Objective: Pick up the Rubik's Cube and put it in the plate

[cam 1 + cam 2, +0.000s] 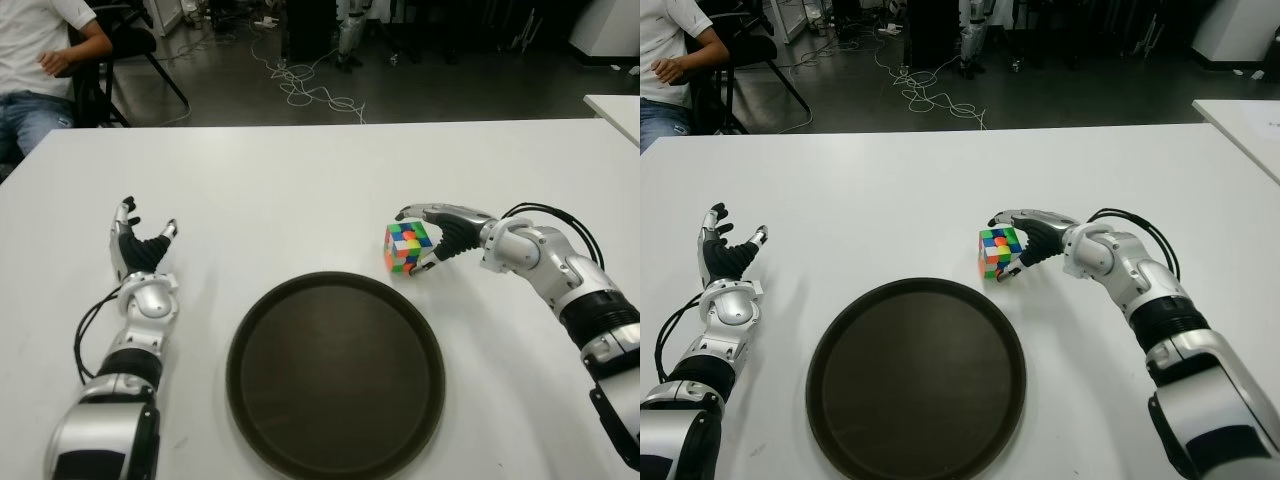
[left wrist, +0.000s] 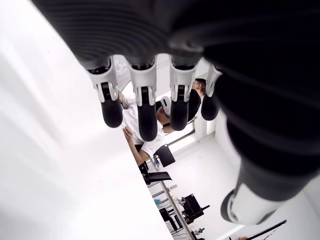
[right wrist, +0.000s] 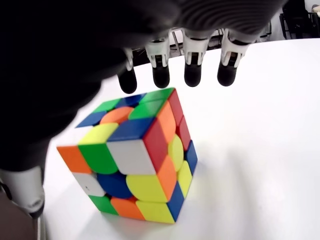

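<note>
The Rubik's Cube (image 1: 407,246) stands on the white table (image 1: 300,190), just beyond the right rim of the round dark plate (image 1: 335,400). My right hand (image 1: 428,240) reaches it from the right. Its fingers (image 3: 192,67) stretch straight over the cube's top and the thumb (image 3: 22,192) hangs beside a lower corner. In the right wrist view the cube (image 3: 135,160) sits on the table with a gap under the fingertips, so the hand is open around it. My left hand (image 1: 140,250) shows left of the plate, open, fingers up.
A seated person (image 1: 40,60) is at the far left corner of the table, beside a black chair (image 1: 120,50). Cables (image 1: 310,95) lie on the floor beyond the far edge. Another white table's corner (image 1: 615,105) shows at the far right.
</note>
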Tool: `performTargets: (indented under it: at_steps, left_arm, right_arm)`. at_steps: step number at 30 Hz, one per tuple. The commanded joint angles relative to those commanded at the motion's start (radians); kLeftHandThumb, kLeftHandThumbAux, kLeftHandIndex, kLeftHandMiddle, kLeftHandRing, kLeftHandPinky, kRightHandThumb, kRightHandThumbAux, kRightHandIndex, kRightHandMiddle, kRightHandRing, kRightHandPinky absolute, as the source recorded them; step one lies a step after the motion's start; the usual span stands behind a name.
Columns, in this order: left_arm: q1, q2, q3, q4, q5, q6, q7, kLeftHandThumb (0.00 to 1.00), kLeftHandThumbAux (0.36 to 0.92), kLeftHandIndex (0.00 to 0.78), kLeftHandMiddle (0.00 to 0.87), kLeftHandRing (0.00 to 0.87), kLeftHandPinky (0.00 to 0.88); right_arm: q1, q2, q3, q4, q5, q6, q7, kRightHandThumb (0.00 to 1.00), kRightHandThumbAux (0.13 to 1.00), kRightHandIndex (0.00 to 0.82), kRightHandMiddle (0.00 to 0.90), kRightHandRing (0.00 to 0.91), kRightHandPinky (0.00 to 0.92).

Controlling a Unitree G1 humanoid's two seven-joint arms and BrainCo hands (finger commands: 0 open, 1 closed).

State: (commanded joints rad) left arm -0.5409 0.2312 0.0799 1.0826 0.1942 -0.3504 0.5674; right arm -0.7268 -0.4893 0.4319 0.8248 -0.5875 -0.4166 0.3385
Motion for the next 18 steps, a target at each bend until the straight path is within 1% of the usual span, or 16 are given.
performTargets:
  at_steps: [3,6,9,12,18]
  left_arm:
    - [0.0,-0.003,0.003,-0.002,-0.004,-0.003,-0.002,0.413,0.754,0.094,0.148,0.154,0.171]
    - [0.001,-0.003,0.003,-0.003,-0.006,-0.005,-0.004,0.416,0.752,0.094,0.145,0.148,0.151]
    - [0.0,-0.001,0.001,-0.001,-0.003,0.0,-0.003,0.413,0.747,0.093,0.14,0.144,0.142]
    - [-0.001,0.0,0.0,0.001,-0.002,0.004,-0.001,0.387,0.749,0.09,0.141,0.144,0.148]
    - [-0.001,0.0,0.0,0.003,-0.002,-0.004,-0.002,0.409,0.752,0.1,0.145,0.151,0.168]
  right_arm:
    - [-0.013,0.005,0.006,0.024,-0.009,-0.002,-0.012,0.0,0.575,0.0,0.0,0.0,0.0]
    - [-0.022,0.01,0.009,0.039,-0.012,-0.007,-0.019,0.0,0.57,0.0,0.0,0.0,0.0]
    - [-0.027,0.007,0.006,0.028,-0.006,-0.007,-0.009,0.0,0.562,0.0,0.0,0.0,0.0]
    - [-0.03,0.005,0.004,0.018,-0.003,-0.001,-0.003,0.0,0.543,0.0,0.0,0.0,0.0]
    - [-0.045,0.012,0.009,0.037,-0.011,0.005,-0.011,0.0,0.565,0.0,0.0,0.0,0.0]
